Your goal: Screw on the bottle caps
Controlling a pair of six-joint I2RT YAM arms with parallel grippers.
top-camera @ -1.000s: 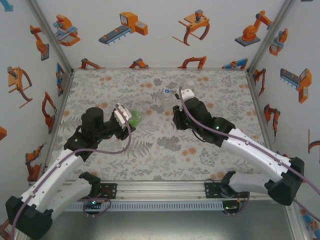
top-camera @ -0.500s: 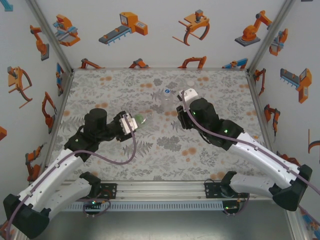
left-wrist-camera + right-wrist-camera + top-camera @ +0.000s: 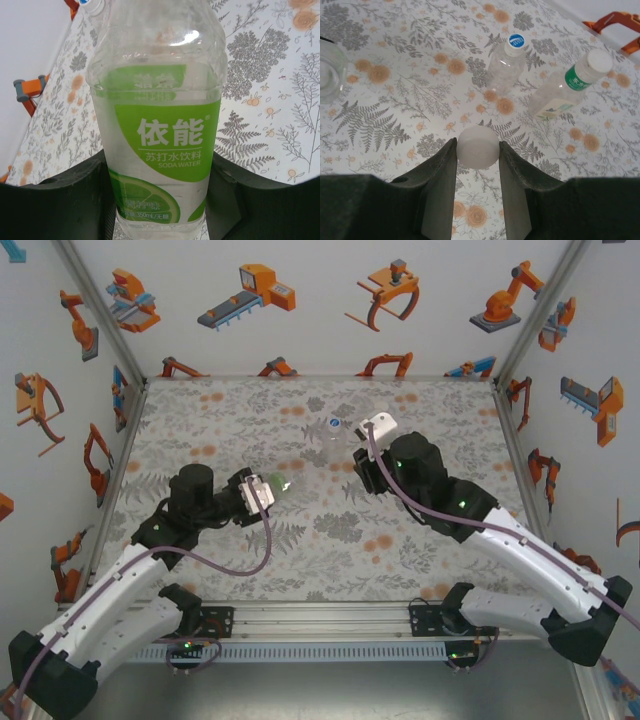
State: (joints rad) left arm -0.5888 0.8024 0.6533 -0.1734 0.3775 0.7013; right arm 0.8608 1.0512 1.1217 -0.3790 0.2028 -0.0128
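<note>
- The right pincer (image 3: 478, 150) is closed down to a narrow gap on a white bottle cap (image 3: 478, 146), which it pinches by the rim right at its fingertips
- The left pincer (image 3: 160, 175) is clamped around the lower body of the green-labelled bottle (image 3: 160, 125); the bottle reaches forward past its fingers, and the neck is cut off at the top of the wrist view, so I cannot tell whether the mouth is bare
- Ahead of the right pincer, beyond its tips, are a clear bottle (image 3: 506, 65) and a green-banded bottle (image 3: 560, 90), both apparently capped; the held cap most likely belongs on the bottle in the left pincer
- Seen from above, the two pincers are well apart, so the cap has to be brought across to that bottle's mouth first
- Line the cap's axis up with the neck and seat it square before turning, or the thread may cross
- The left grip should hold firm enough that the bottle does not spin, but thin plastic dents easily, so avoid crushing it
</note>
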